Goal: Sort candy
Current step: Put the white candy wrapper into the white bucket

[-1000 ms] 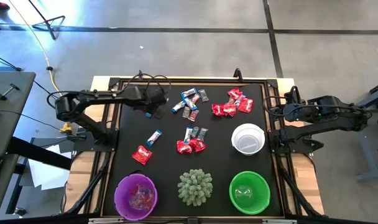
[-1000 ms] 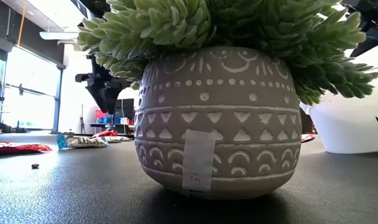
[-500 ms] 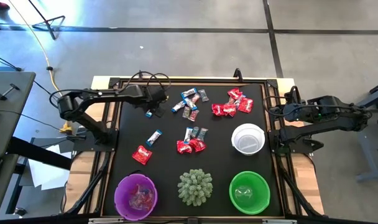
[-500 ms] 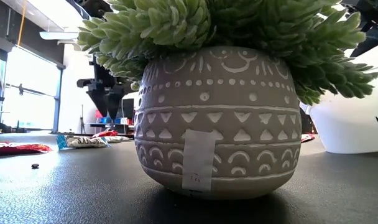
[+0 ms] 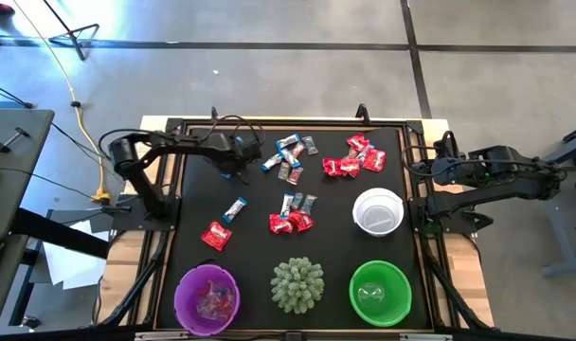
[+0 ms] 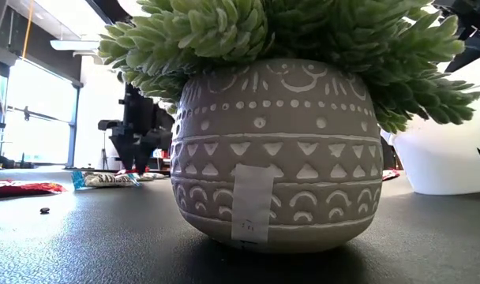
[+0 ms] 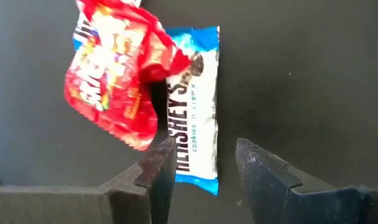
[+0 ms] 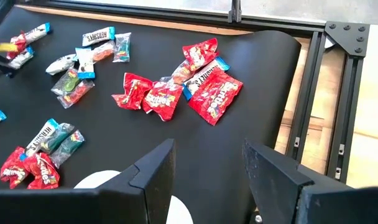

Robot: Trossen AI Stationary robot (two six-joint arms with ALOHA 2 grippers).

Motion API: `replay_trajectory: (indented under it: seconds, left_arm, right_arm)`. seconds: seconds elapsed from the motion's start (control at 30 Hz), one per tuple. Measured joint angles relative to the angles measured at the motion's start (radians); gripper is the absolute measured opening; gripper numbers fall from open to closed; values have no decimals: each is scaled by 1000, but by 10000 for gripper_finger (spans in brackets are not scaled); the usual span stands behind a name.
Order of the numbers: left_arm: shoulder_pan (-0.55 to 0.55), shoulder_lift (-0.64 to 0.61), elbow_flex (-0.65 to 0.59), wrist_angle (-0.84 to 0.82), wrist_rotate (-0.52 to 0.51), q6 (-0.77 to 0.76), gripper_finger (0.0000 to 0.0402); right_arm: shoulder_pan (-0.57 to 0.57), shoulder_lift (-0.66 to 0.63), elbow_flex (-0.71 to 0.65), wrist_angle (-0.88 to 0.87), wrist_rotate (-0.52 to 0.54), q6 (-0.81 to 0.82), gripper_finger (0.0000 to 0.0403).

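Wrapped candy lies scattered on the black mat: a red group (image 5: 354,156) at the far right, blue-and-white and pinkish ones (image 5: 286,156) at the far middle, a cluster (image 5: 290,216) in the centre, a bar (image 5: 236,208) and a red pack (image 5: 215,235) at the left. My left gripper (image 5: 243,163) is open, low over the far left. In its wrist view (image 7: 201,152) its fingers stand on either side of the end of a blue-and-white bar (image 7: 195,106), which lies flat with a red pack (image 7: 111,81) overlapping it. My right gripper (image 8: 207,155) is open and empty at the table's right edge (image 5: 416,170).
A purple bowl (image 5: 207,296) with candy, a spiky pale-green plant (image 5: 297,284) in a patterned pot (image 6: 271,150) and a green bowl (image 5: 380,292) stand along the near edge. A white bowl (image 5: 378,210) stands at the right. A black frame (image 5: 288,121) rims the mat.
My left gripper has gone down toward the mat, over the blue-and-white bar. Its elbow has swung rightward. The candy has stayed where it was.
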Motion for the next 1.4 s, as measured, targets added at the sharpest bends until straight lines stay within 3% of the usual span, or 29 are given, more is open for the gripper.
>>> replay_trajectory:
  seconds: [0.4, 0.83, 1.27, 1.4]
  left_arm:
    - [-2, 80, 5, 0, -4, -6, 142]
    - [-1, -12, -3, -23, 4, -105, 15]
    - [-55, -253, 3, -6, 88, -225, 9]
    - [-93, -342, 30, 81, 99, -265, 8]
  right_arm:
    - [0, 0, 0, 0, -3, 25, 183]
    - [0, 0, 0, 1, -3, 25, 183]
    - [0, 0, 0, 126, -3, 22, 183]
    - [0, 1, 0, 191, 0, -17, 183]
